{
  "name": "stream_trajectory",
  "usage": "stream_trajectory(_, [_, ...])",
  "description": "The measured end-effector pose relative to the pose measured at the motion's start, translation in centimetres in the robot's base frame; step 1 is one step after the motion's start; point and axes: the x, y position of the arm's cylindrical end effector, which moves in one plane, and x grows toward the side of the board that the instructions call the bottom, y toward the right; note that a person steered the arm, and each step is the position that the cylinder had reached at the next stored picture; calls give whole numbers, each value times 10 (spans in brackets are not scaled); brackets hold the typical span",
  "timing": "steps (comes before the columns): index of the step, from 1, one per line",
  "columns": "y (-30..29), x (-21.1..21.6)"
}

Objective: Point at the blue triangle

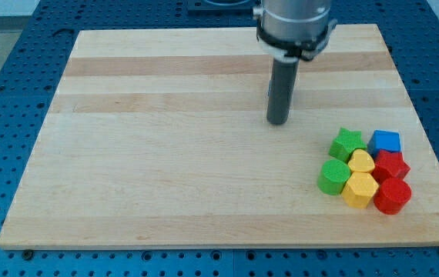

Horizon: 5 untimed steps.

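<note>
beside blue block (387, 141), red star (392, 164)

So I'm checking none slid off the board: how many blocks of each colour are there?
Green: 2, the green star and the green block
Yellow: 2
Red: 2
Blue: 2, the blue block and the blue triangle
Total: 8
</note>
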Motion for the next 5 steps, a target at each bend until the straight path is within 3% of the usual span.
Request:
stream_trajectory(1, [37,-40])
stream_trajectory(4, [44,-113])
stream_trajectory(5, [23,-100])
